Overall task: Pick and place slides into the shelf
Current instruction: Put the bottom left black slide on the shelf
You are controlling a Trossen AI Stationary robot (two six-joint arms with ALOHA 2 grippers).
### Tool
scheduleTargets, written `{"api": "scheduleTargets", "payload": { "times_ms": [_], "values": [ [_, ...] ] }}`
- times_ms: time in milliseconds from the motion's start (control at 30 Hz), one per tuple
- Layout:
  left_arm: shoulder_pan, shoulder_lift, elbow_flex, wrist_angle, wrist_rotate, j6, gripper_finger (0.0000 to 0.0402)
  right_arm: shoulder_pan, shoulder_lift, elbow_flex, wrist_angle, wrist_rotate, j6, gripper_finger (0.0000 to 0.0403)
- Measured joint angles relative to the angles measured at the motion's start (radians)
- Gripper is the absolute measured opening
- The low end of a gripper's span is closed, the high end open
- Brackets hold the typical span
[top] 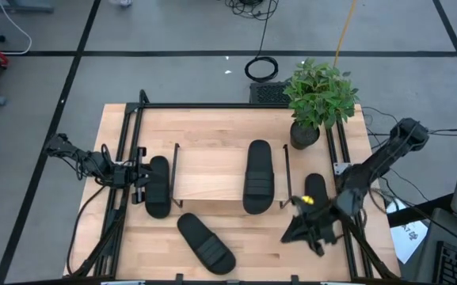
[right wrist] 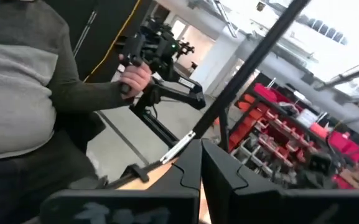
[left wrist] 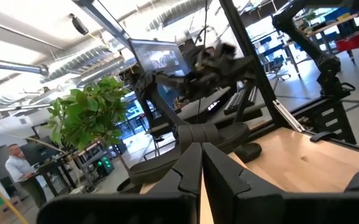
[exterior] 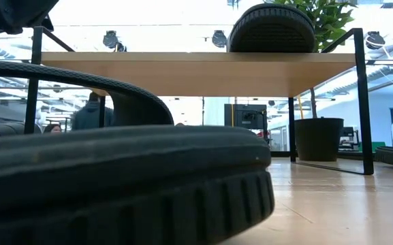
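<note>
The shelf stands mid-table, and one black slide lies on its top board. A second slide lies on the table left of the shelf. A third lies near the front edge and fills the low view. A fourth lies right of the shelf, partly under my right arm. My left gripper is shut beside the left slide with nothing between its fingers. My right gripper hangs shut above the table's near right part, empty.
A potted plant stands at the table's far right corner, behind the shelf's right legs. Black rails run along the table's sides. A person holding a hand controller stands beyond the table. Bare wood lies between the near slide and my right gripper.
</note>
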Motion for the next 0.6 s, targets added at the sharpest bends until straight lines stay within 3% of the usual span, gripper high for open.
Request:
{"api": "scheduleTargets", "payload": {
  "times_ms": [367,500,600],
  "values": [
    [0.000,0.000,0.000,0.000,0.000,-0.003,0.0002,0.147,0.365,0.387,-0.143,0.438,-0.099,0.0000],
    [0.000,0.000,0.000,0.000,0.000,-0.003,0.0011,0.202,0.464,0.466,-0.165,0.597,-0.121,0.0000],
    [0.000,0.000,0.000,0.000,0.000,-0.003,0.0020,0.239,0.511,0.514,-0.161,0.659,-0.136,0.0000]
  ]
}}
